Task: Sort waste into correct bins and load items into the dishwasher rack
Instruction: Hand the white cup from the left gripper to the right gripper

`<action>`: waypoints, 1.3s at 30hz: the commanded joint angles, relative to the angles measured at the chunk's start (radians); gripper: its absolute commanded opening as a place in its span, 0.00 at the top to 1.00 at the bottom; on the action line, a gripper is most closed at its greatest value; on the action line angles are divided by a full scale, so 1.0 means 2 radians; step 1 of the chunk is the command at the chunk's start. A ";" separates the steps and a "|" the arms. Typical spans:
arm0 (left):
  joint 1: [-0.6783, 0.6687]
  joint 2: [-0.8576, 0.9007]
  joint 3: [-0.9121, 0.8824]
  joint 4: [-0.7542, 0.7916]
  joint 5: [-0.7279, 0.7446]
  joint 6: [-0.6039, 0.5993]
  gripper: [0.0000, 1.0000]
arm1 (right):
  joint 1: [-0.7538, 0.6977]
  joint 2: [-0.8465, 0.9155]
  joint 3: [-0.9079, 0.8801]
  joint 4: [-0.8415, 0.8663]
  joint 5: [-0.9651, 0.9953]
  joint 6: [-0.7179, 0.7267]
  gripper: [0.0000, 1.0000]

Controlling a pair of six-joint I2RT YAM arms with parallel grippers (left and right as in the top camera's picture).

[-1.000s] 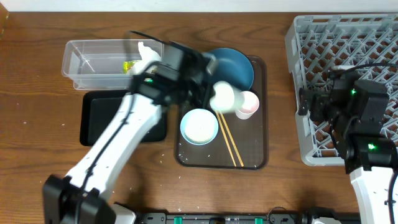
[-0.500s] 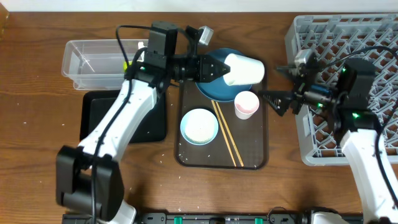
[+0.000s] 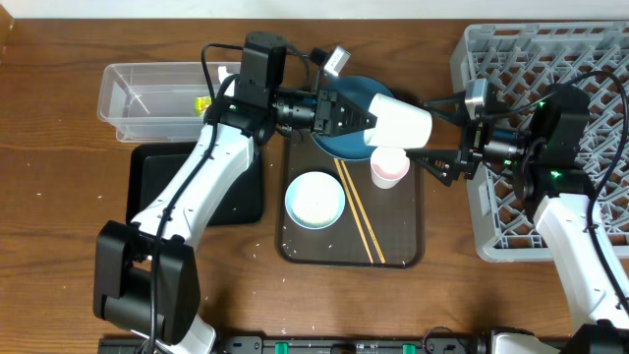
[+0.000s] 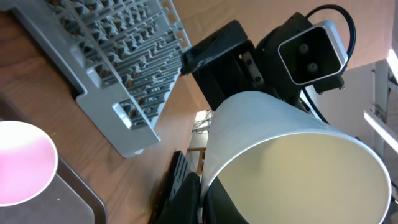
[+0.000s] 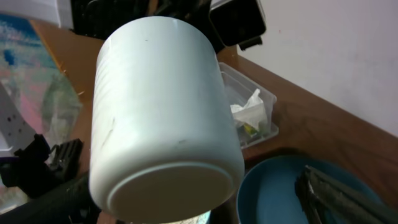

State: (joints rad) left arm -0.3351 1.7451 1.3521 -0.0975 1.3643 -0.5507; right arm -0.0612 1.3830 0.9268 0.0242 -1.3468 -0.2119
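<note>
Left tool [image 3: 371, 116] is clamped on the mouth end of the pale whitish cup [image 3: 401, 120]. It holds the cup sideways in the air, with the open mouth facing back at the left wrist and the flat base pointing right.

Going left to right: far left on the surface [image 3: 59, 246] sits the clear tub [image 3: 123, 93]. The crumpled tissue [image 5: 247, 107] and the yellow-green wrapper [image 3: 203, 102] are both inside it, at its right end. The black tray [image 3: 147, 187] sits just beside the tub on the near side. The left arm reaches across the right end of both of them.

Next comes the brown serving tray [image 3: 295, 251]. The light blue bowl [image 3: 314, 200] is on it, and the two chopsticks [image 3: 359, 211] lie just to that bowl's right. The pink cup [image 3: 389, 167] stands upright by their far ends. The dark blue bowl [image 3: 356, 88] is at the back of the tray, mostly hidden under the left tool and the held cup. From overhead, the held cup hangs right above the pink cup, so that corner is pretty crowded.

Right tool [image 3: 434, 133] has its fingers spread wide, one on either side of the cup's base. The right wrist view shows clear gaps, so it isn't gripping anything.

Far right is the grey dishwasher rack [image 3: 550, 59], with the right arm sitting over its left edge.
</note>
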 commanded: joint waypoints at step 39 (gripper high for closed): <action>-0.025 -0.003 0.001 0.001 0.006 -0.004 0.92 | 0.005 0.000 0.007 0.068 -0.063 0.010 0.31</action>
State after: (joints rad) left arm -0.3832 1.7451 1.3521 -0.0978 1.3582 -0.5579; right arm -0.0612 1.3830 0.9272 0.1581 -1.4639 -0.2035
